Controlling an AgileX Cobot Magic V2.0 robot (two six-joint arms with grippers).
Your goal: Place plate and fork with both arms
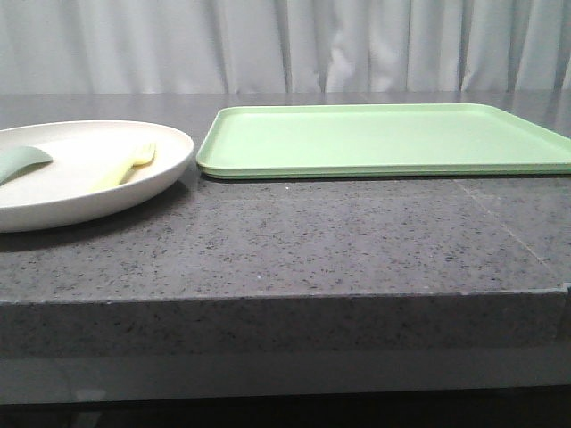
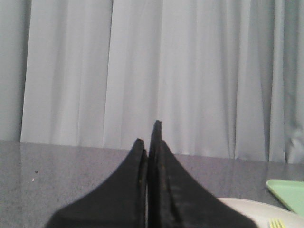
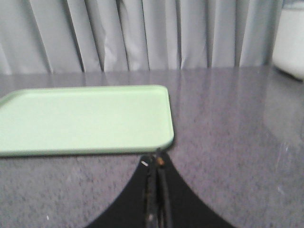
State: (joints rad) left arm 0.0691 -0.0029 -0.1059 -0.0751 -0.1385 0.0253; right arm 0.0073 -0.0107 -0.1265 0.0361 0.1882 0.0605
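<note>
The cream-white plate (image 1: 85, 178) rests at the left of the table, and the pale yellow fork (image 1: 128, 165) lies inside it beside a sage-green utensil (image 1: 22, 161). In the left wrist view a bit of the plate (image 2: 251, 209) and the fork's tines (image 2: 278, 223) show at the lower corner. My left gripper (image 2: 150, 137) is shut with nothing between its fingers, held short of the plate. My right gripper (image 3: 158, 159) is shut and empty too, just off the near corner of the green tray (image 3: 85, 118). Neither gripper appears in the front view.
The flat light green tray (image 1: 384, 138) lies at the middle and right of the grey speckled table (image 1: 312, 241). Grey curtains hang behind. A white container (image 3: 292, 40) stands far off in the right wrist view.
</note>
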